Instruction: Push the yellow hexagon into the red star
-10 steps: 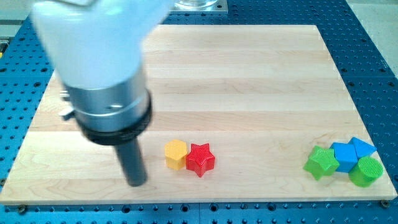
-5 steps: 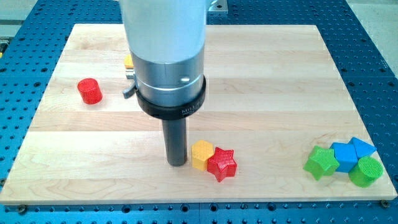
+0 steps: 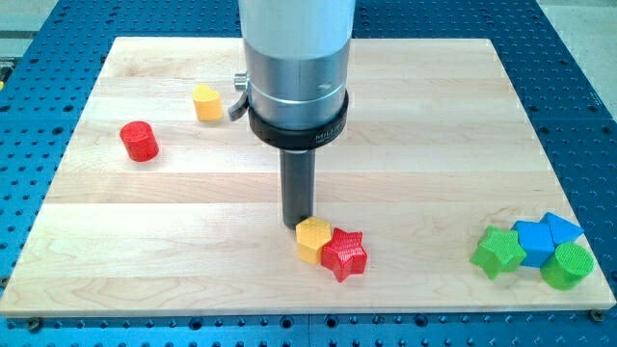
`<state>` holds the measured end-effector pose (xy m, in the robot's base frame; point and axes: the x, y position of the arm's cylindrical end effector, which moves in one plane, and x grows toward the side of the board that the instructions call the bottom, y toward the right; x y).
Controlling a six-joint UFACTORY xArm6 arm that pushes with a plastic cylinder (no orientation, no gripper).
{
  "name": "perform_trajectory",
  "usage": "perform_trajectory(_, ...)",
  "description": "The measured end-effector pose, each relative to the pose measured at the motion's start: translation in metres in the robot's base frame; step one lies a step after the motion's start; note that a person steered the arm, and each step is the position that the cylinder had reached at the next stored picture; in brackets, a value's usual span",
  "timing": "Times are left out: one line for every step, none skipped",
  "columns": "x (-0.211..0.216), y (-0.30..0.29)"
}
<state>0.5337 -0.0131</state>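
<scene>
Two blocks sit touching near the table's [image 3: 405,96] bottom edge: the yellow hexagon [image 3: 312,238] pressed against the red star [image 3: 344,254], so the task looks done. Neither has shifted in the last half second. My tip [image 3: 297,226] has swung from the hexagon's left to just behind its left edge. There is no pincer here, only the rod. Farther up lie a red cylinder [image 3: 139,141] and a yellow block [image 3: 206,102].

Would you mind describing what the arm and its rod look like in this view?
The arm enters from the view's top as a pale grey-white cylinder, stepping into a brushed silver metal section ringed by a black collar with small pale lettering I cannot read. A small grey lever sticks out on the view's left. Below hangs a straight dark rod ending at my tip. No cables show.
</scene>
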Motion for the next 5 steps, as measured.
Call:
perform_trajectory(0.023, 0.0)
perform_trajectory(0.032, 0.0)
perform_trajectory(0.04, 0.0)
perform_trajectory(0.036, -0.001)
perform_trajectory(0.013, -0.056)
